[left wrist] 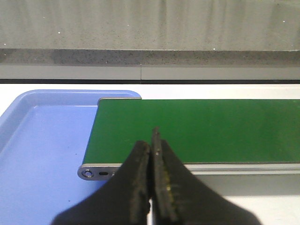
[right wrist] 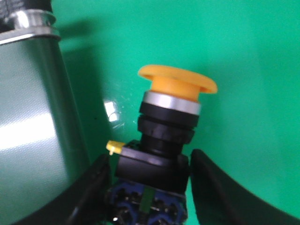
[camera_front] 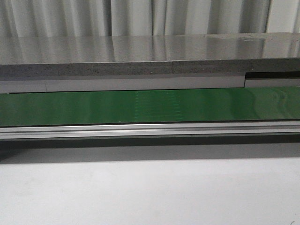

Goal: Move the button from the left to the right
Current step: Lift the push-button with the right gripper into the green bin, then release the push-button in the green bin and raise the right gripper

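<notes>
The button [right wrist: 173, 122], with its yellow-orange round head, silver collar and black boxy body, shows only in the right wrist view. It is held tilted over the green belt [right wrist: 243, 47]. My right gripper [right wrist: 151, 161] has a finger against each side of the black body and is shut on it. My left gripper [left wrist: 150, 140] is shut and empty, hovering in front of the green belt [left wrist: 211, 126] by its left end. Neither gripper nor the button shows in the front view, only the belt [camera_front: 150, 105].
A blue tray [left wrist: 42, 140] lies beside the belt's left end. A metal side piece [right wrist: 33, 117] stands close beside the button. An aluminium rail [camera_front: 150, 130] runs along the belt's front, a grey ledge [camera_front: 150, 56] behind it, a white tabletop [camera_front: 150, 192] in front.
</notes>
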`<state>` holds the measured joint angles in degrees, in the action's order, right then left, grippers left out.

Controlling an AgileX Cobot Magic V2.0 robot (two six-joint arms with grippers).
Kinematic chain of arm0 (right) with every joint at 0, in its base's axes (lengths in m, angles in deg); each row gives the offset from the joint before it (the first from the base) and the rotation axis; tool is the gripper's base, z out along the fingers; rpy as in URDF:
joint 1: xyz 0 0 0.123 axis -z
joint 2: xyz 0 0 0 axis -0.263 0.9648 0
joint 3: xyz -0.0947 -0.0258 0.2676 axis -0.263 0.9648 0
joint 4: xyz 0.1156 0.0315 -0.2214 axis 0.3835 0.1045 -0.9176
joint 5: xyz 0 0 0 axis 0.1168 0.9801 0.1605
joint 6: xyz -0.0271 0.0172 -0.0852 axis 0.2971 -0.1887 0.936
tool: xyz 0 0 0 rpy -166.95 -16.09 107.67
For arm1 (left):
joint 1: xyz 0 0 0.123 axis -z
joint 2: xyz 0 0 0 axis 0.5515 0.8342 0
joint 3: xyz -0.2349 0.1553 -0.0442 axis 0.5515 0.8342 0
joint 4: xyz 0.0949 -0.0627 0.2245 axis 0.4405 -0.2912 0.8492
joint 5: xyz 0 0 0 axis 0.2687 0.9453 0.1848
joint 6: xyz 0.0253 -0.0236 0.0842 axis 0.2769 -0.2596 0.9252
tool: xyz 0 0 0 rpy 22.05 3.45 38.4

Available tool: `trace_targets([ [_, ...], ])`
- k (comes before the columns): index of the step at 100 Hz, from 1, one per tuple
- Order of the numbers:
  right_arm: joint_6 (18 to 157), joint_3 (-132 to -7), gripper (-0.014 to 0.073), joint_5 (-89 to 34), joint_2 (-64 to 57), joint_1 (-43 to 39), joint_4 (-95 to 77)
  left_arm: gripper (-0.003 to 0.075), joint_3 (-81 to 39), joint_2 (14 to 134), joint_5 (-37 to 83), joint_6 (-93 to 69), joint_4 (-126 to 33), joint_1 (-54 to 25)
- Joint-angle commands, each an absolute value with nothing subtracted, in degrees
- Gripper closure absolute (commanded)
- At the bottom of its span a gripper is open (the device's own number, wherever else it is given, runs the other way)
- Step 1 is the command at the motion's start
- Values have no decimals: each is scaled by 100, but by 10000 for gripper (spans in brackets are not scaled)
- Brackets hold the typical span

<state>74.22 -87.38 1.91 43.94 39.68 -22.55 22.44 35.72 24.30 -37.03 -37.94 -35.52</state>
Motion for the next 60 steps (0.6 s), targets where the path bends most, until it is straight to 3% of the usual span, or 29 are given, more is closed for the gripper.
trace_targets([
  [1,7481,-8939,422,60,4190,3998,-2245,741,2084,3604,2030,-3698,-3882,-3505],
  [24,7481,-8939,394,94,4282,3998,-2145,741,2084,3604,2030,-3698,-3882,-3505],
  [51,7475,-8939,134,105,4282,3998,-2140,741,2084,3604,2030,-3698,-3882,-3505],
  [60,7441,-8939,92,105,4282,3998,-2140,741,2084,3604,2030,-3698,-3882,-3505],
])
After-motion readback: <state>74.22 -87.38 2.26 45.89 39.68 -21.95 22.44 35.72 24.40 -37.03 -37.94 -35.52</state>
